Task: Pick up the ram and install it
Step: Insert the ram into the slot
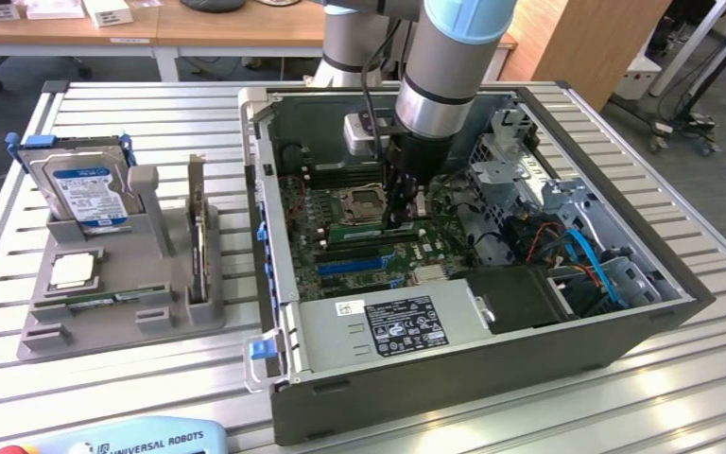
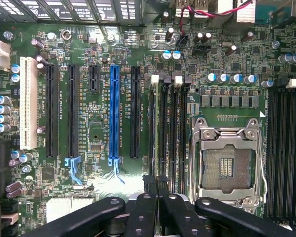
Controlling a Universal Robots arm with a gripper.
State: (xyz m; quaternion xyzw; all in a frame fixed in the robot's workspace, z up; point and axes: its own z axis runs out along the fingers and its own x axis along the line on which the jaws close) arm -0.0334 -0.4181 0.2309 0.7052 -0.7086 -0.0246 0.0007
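A slatted metal table (image 1: 665, 378) carries an open computer case (image 1: 464, 369), lying on its side with its inside facing up. The robot arm (image 1: 452, 66) reaches straight down into the case, over the green motherboard (image 2: 98, 123). On the table at the exterior view's left, well apart from the case, stands a grey holder (image 1: 124, 322). In it a blue-labelled hard drive (image 1: 86, 194) leans upright, and an expansion card (image 1: 197, 218) stands on edge beside it.

The gripper (image 1: 400, 222) hangs low over the black memory slots (image 2: 172, 133), which run between the processor socket (image 2: 227, 163) and a blue card slot (image 2: 114, 113). Its dark fingers (image 2: 147, 207) are clenched close together, with only a thin gap between the tips.

The ram (image 1: 360, 232) shows in the exterior view as a narrow green strip on edge along the memory slots. It sits just beside the socket, running out from between the fingertips that pinch it.
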